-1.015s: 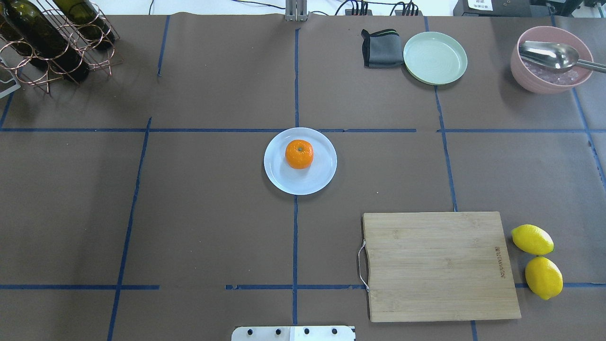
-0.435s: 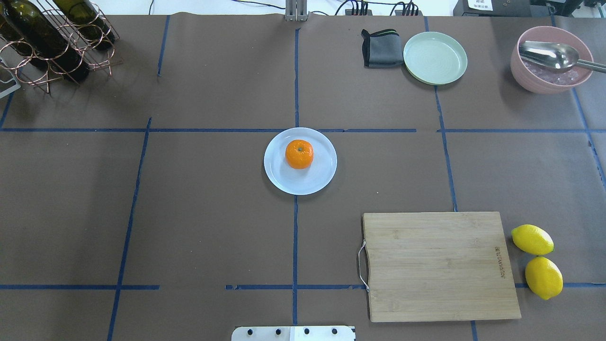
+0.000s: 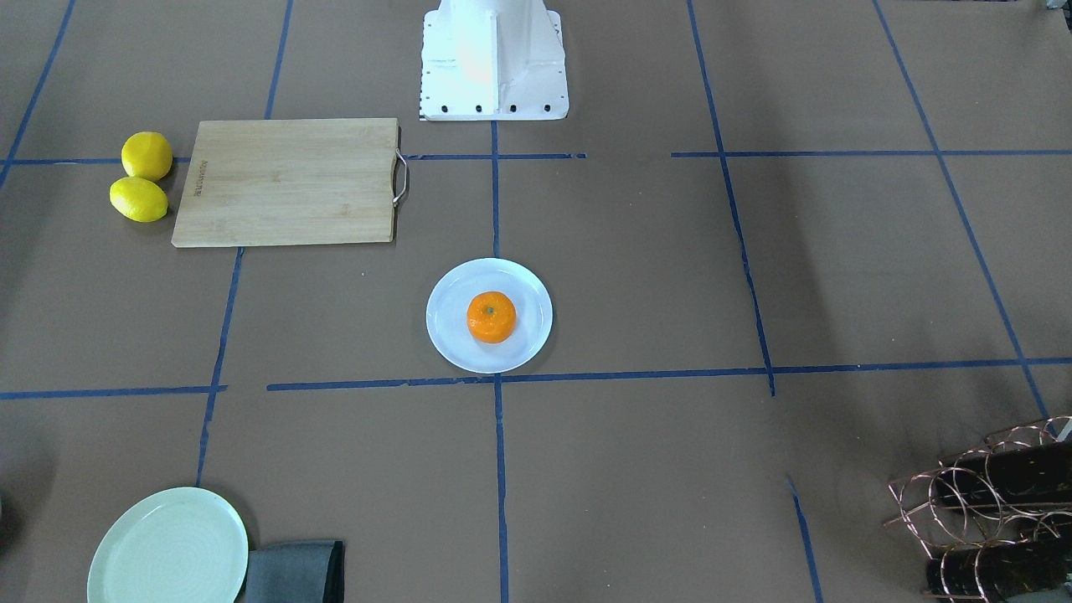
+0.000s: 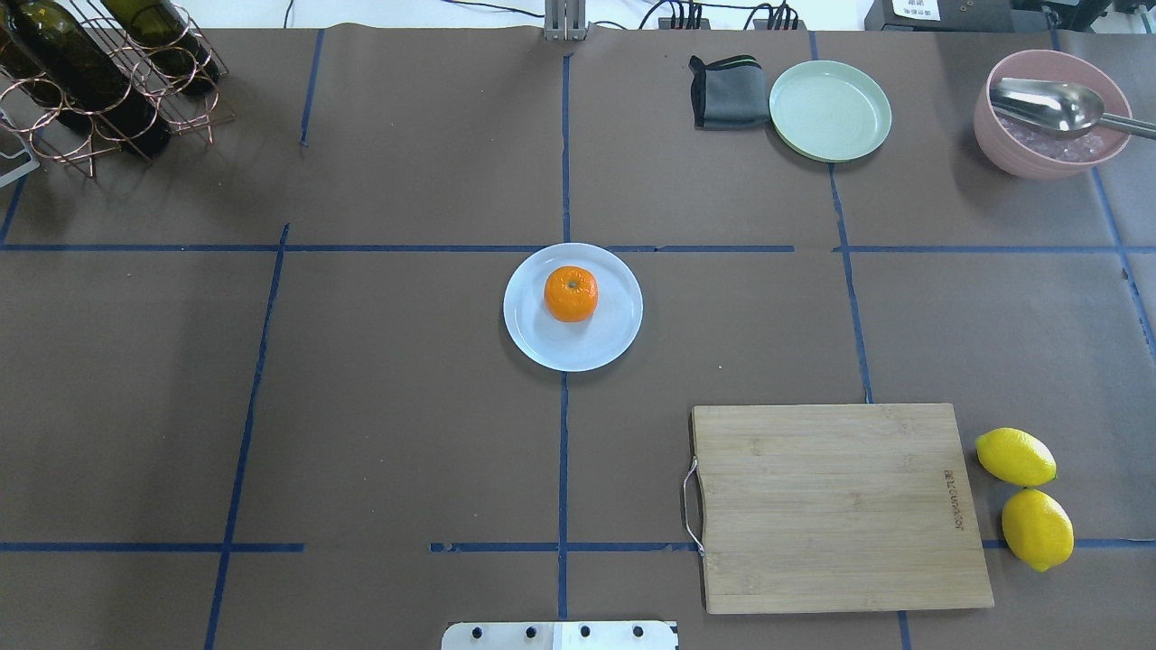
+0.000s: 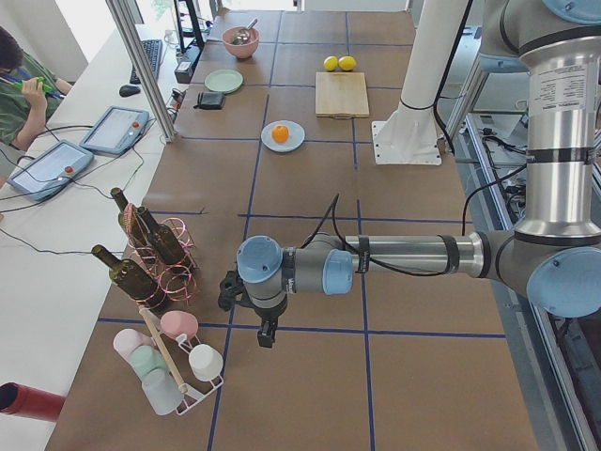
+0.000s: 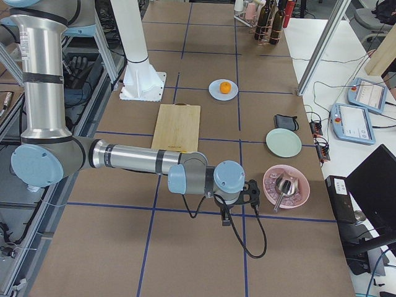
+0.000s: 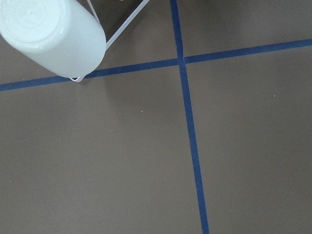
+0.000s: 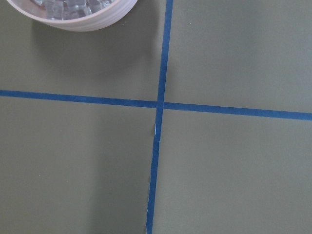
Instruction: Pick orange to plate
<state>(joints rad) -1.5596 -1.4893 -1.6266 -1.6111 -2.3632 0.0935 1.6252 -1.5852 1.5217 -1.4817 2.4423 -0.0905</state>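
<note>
The orange (image 4: 571, 293) sits on the pale bluish-white plate (image 4: 542, 348) at the table's centre, slightly toward the plate's far side, stem dimple up. The front-facing view shows the same orange (image 3: 492, 316) on the plate (image 3: 452, 343). No gripper is near them. My left gripper (image 5: 266, 333) hangs over the table's left end beside a cup rack; it shows only in the exterior left view, so I cannot tell its state. My right gripper (image 6: 226, 219) hangs over the right end near the pink bowl, seen only in the exterior right view; I cannot tell its state.
A wooden cutting board (image 4: 840, 506) lies front right with two lemons (image 4: 1015, 457) beside it. A mint-green plate (image 4: 830, 110), grey cloth (image 4: 727, 92) and pink bowl with a spoon (image 4: 1051, 113) stand at the back right. A bottle rack (image 4: 99, 72) is back left.
</note>
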